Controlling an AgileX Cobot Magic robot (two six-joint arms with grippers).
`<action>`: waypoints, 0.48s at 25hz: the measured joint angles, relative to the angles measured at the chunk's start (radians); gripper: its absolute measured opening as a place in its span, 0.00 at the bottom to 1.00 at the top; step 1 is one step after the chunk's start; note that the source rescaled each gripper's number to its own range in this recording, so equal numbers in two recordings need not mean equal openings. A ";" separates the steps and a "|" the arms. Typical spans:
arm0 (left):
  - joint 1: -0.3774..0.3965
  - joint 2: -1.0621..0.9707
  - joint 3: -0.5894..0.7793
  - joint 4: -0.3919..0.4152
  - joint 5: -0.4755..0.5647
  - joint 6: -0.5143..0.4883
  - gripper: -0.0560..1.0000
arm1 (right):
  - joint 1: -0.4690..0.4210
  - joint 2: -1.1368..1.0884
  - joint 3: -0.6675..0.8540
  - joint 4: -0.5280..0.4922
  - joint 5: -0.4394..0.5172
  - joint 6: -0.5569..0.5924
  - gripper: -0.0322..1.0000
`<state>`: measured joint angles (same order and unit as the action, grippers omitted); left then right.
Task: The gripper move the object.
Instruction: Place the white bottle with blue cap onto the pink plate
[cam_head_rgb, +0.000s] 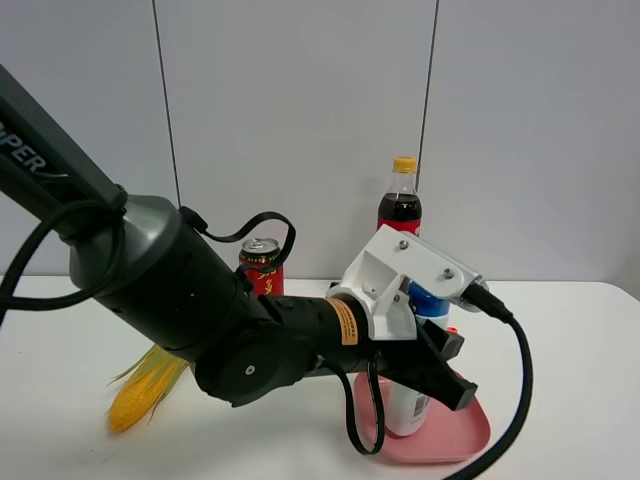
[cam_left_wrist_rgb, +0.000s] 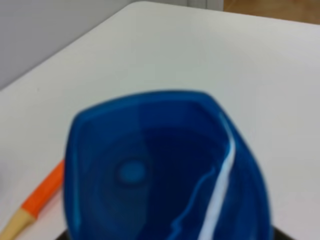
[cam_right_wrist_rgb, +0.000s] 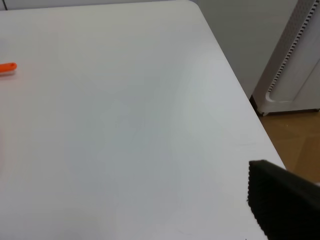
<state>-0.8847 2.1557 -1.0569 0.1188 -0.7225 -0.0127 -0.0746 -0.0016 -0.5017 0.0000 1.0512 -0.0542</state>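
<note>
The white bottle (cam_head_rgb: 404, 410) with a blue cap (cam_head_rgb: 432, 300) stands upright on a pink plate (cam_head_rgb: 462, 436) at the front right of the table. My left gripper (cam_head_rgb: 440, 370), a black claw on a white bracket, reaches in from the left and its fingers close around the bottle's upper body. In the left wrist view the blue cap (cam_left_wrist_rgb: 165, 170) fills the lower middle of the frame, blurred and very close. Of my right gripper only one black finger (cam_right_wrist_rgb: 285, 205) shows in the right wrist view, over bare table near the edge.
A cola bottle (cam_head_rgb: 400, 205) with a yellow cap stands behind the plate by the wall. A red can (cam_head_rgb: 262, 268) stands to its left. A corn cob (cam_head_rgb: 148, 388) lies at the front left. An orange-tipped tool (cam_left_wrist_rgb: 42, 192) lies on the table.
</note>
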 joint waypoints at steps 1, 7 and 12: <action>0.000 0.004 0.000 -0.005 0.000 0.000 0.08 | 0.000 0.000 0.000 0.000 0.000 0.000 1.00; 0.000 0.008 0.000 -0.009 -0.007 0.000 0.08 | 0.000 0.000 0.000 0.000 0.000 0.000 1.00; 0.000 0.007 0.000 -0.018 -0.030 -0.024 0.43 | 0.000 0.000 0.000 0.000 0.000 0.000 1.00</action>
<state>-0.8847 2.1628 -1.0569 0.1008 -0.7521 -0.0366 -0.0746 -0.0016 -0.5017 0.0000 1.0512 -0.0542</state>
